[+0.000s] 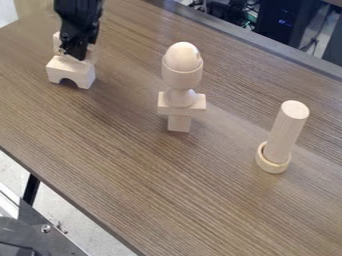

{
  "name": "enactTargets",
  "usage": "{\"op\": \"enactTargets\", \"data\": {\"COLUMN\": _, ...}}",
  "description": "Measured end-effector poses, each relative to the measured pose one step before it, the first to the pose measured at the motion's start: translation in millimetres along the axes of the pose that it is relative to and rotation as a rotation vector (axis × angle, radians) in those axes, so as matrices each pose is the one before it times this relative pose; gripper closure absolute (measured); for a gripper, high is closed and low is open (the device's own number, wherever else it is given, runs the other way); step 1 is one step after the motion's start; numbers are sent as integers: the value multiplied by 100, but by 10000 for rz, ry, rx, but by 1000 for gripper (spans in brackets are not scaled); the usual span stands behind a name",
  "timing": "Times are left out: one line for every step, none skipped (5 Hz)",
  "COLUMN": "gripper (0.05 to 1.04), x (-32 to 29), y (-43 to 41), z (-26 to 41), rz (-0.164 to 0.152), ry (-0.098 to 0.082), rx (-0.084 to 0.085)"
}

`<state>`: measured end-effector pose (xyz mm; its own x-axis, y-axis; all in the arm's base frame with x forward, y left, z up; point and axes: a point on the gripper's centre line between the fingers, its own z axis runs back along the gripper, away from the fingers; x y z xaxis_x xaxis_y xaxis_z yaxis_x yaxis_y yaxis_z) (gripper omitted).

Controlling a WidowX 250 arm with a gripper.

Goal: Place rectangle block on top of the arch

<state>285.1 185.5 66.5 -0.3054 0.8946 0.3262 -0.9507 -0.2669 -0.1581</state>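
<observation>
fixed camera above table, slanting down, whole workspace

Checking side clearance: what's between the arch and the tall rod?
In the camera view, a stack with an egg-shaped top stands between the arch and the tall rod.

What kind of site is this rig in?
Probably a lab or workshop: a black robot arm over a wood-grain table, computer gear with cables behind, and a metal frame at the lower left.
</observation>
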Motion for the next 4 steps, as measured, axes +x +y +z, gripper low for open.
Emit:
{"op": "enactTargets", "data": {"gripper": 814, "x": -110, "y": -54, "z": -41, "rz": 77, "ry": 68, "rx": 8}}
{"op": "enactTargets", "data": {"gripper": 814, "x": -82, "y": 83, "z": 0, "rz": 82, "ry": 51, "rx": 53}}
{"op": "enactTargets", "data": {"gripper": 814, "x": 161, "y": 32, "z": 72, "rz": 90, "ry": 41, "rx": 45}}
{"op": "enactTargets", "data": {"gripper": 814, "x": 319, "y": 47, "z": -88, "rz": 125, "ry": 2, "rx": 36}}
